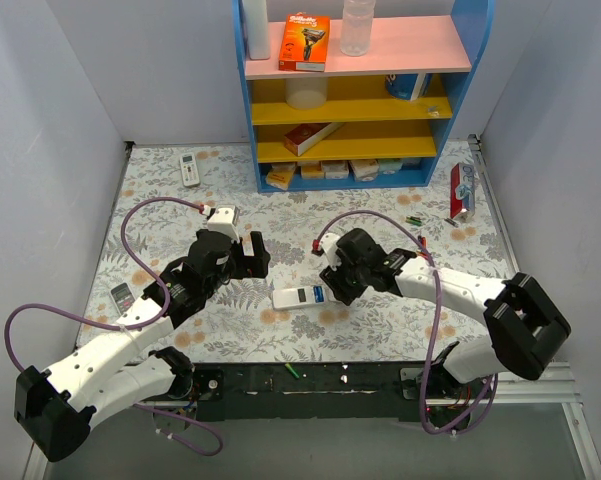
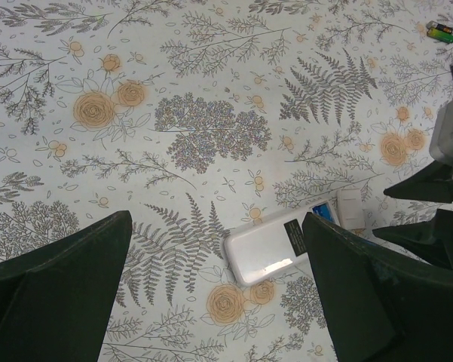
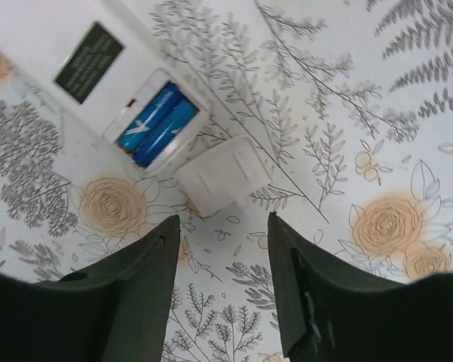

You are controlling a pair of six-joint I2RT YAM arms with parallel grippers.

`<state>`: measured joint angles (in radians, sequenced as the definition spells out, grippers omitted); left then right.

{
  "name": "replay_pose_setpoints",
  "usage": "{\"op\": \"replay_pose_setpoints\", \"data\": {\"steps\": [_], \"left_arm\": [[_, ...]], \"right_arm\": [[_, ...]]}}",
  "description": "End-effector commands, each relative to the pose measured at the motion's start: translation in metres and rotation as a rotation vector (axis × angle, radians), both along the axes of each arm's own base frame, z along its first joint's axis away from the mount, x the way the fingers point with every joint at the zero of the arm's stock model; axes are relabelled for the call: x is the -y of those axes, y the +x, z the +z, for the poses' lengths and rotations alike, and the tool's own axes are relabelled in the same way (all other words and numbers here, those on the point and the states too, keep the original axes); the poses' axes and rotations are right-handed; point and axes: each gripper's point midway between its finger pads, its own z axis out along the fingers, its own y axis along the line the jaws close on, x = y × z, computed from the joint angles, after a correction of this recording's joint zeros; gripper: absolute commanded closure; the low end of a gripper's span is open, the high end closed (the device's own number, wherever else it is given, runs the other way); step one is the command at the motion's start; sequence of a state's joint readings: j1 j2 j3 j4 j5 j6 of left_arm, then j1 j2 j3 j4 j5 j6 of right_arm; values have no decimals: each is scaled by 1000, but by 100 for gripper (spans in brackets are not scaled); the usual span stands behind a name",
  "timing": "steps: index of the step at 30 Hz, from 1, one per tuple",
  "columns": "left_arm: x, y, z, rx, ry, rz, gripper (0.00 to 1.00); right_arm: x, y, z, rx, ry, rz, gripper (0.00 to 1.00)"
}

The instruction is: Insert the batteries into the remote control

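Bare tabletop point(image 1: 280, 215) surrounded remote control point(image 1: 298, 297) mid-frame | right gripper point(image 3: 222, 226) apart, empty, just right | left gripper point(image 2: 216, 219) apart, upper-left

White links point(image 1: 105, 362), black joints point(image 1: 525, 325), purple cables point(image 1: 436, 320); the left hand point(image 2: 218, 302) and right hand point(image 3: 222, 290) are dark.

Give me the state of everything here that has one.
remote control: back up, battery recess open
blue batteries: two seated in the recess
battery cover: off, lying beside the remote
spare batteries: loose, away from the remote
left gripper: open, empty
right gripper: open, empty, above the cover
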<state>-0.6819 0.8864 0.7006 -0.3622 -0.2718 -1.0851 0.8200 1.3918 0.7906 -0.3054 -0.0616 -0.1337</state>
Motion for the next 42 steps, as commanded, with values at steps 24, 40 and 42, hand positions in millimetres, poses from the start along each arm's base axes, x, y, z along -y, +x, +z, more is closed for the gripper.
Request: {"op": "replay_pose_setpoints", "data": {"steps": [24,40,42], "left_arm": [[3,-2,8,16,-47,-20,2],[4,-2,9,17,-57,-28,2],[4,-2,8,16,-56,-26,2]], "right_arm": [[-43,32,-16,-207,130,-611,63],[-16,27,-25,-120,24,-653,70],[-20,29,-16,-107,48,-637,70]]}}
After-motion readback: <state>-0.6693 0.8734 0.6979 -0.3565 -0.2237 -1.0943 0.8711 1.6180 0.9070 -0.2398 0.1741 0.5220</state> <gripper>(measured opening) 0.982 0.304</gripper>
